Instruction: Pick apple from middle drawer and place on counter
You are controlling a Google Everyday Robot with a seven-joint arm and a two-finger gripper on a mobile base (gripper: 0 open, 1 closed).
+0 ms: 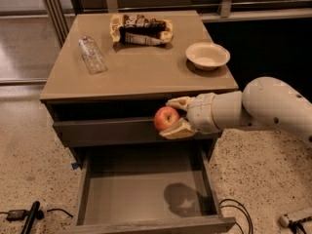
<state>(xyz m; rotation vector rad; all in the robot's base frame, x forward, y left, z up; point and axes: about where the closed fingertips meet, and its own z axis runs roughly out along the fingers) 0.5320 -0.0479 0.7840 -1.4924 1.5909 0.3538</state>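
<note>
Nearest me, the middle drawer (131,196) stands pulled out, its floor bare. Above it, just below the desk (141,69) edge, the hand (173,118) grips the apple (165,118), one finger over it and one under. Farther back, the desk carries a bowl (207,55), a plastic bottle (91,55) and snack packets (141,29).

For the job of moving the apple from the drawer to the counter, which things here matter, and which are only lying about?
Belong to the job: counter; middle drawer, open; apple, held by the gripper just under the counter's edge.
Lying about, all on the counter: bowl, plastic bottle, snack bag.
</note>
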